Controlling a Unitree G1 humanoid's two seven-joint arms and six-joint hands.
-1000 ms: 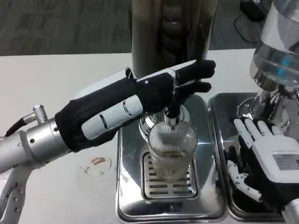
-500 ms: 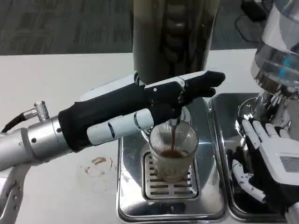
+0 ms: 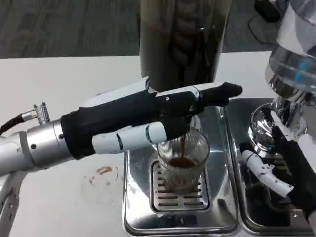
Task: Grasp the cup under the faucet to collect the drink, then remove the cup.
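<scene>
A ribbed clear glass cup stands on the grate of the steel drip tray, right under the faucet. A thin brown stream runs into it, and a little dark drink lies in the bottom. My left hand reaches in from the left and lies across the faucet just above the cup's rim, its fingers stretched out to the right and hiding the tap. My right hand hovers to the cup's right over the neighbouring tray, fingers spread, holding nothing and a short gap away from the glass.
The dark dispenser tank rises behind the cup. A second dispenser with a clear bowl stands on the right tray, close behind my right hand. A brown ring stain marks the white table left of the drip tray.
My left hand has turned slightly over the faucet and the drink has started flowing into the cup. My right hand has turned edge-on with its fingers still spread.
</scene>
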